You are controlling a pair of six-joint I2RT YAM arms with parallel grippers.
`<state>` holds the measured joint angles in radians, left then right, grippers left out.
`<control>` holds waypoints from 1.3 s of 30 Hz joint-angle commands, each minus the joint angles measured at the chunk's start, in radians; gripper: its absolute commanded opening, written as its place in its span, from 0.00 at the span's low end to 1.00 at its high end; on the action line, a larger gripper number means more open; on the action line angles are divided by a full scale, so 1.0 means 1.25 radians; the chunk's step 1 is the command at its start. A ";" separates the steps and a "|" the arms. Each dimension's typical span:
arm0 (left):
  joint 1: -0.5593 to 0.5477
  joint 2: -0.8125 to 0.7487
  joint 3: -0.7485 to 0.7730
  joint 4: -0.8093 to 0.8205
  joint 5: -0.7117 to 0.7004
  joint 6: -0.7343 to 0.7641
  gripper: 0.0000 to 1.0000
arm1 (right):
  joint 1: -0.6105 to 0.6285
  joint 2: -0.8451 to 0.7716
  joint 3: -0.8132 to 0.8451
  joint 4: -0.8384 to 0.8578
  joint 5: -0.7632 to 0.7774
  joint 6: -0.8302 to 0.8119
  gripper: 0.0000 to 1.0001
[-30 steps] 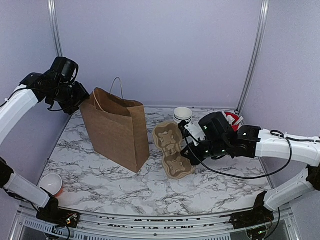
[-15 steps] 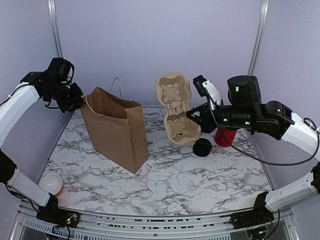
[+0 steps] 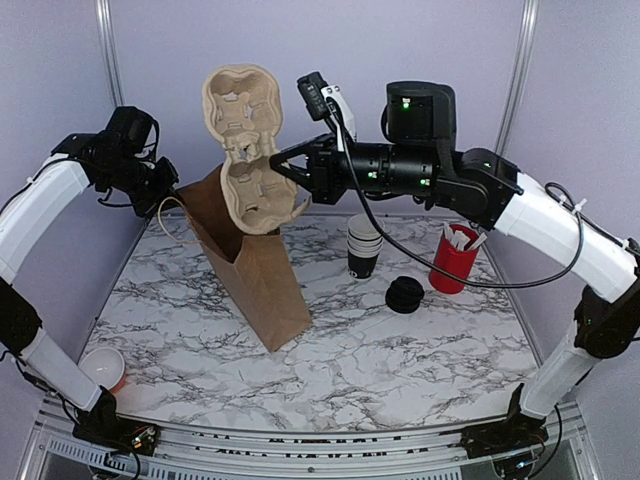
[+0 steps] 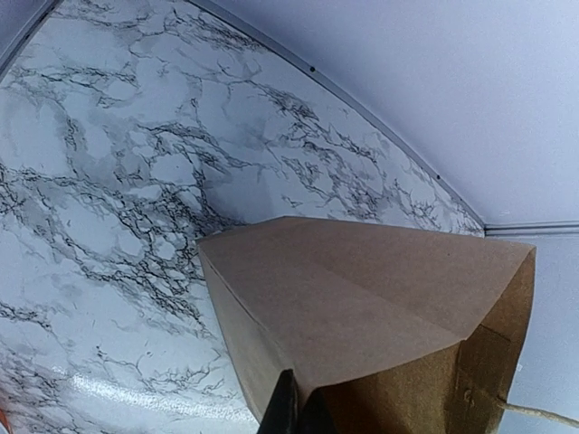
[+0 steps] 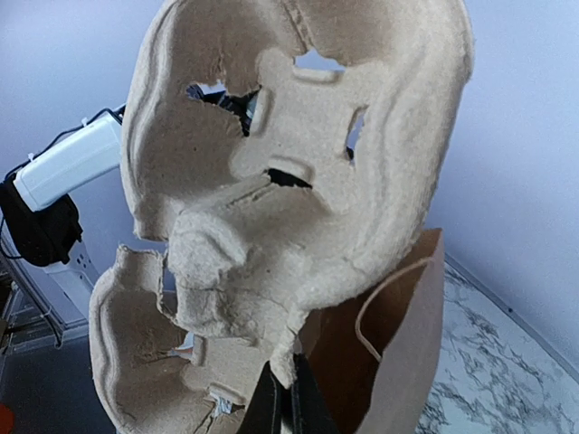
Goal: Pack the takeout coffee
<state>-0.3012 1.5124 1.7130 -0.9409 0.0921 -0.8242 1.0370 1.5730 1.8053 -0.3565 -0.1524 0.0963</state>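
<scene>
My right gripper (image 3: 287, 168) is shut on the edge of a pulp cup carrier (image 3: 243, 140) and holds it upright over the open mouth of the brown paper bag (image 3: 255, 270). From the right wrist view the carrier (image 5: 298, 181) fills the frame, with the gripper (image 5: 289, 398) pinching its lower edge and the bag (image 5: 407, 344) just behind. My left gripper (image 3: 165, 205) is shut on the bag's left rim; its tips (image 4: 294, 407) clamp the paper of the bag (image 4: 362, 298). A small black lidded item (image 3: 405, 294) sits on the table; I cannot tell whether it is the takeout coffee.
A stack of white cups (image 3: 363, 247) stands behind the bag to the right. A red cup of white sachets (image 3: 452, 260) is at the right. Another cup (image 3: 100, 368) sits at the near left edge. The table is marbled (image 3: 380, 370).
The right arm has lifted the carrier off the table and swung it up and left over the bag. The left gripper has shut on the bag's rim, and the bag leans.
</scene>
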 commanded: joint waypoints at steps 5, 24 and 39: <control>-0.021 0.022 0.046 -0.014 0.025 0.024 0.00 | 0.073 0.165 0.152 0.193 0.030 0.010 0.00; -0.036 -0.013 0.046 -0.011 0.051 0.049 0.00 | -0.046 0.303 0.141 0.267 -0.020 0.053 0.00; -0.037 -0.003 0.074 -0.012 0.022 0.056 0.00 | -0.060 0.230 0.091 0.040 -0.012 -0.118 0.00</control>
<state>-0.3420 1.5215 1.7618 -0.9470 0.1383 -0.7673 0.9565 1.9076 1.8809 -0.1761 -0.1474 0.0128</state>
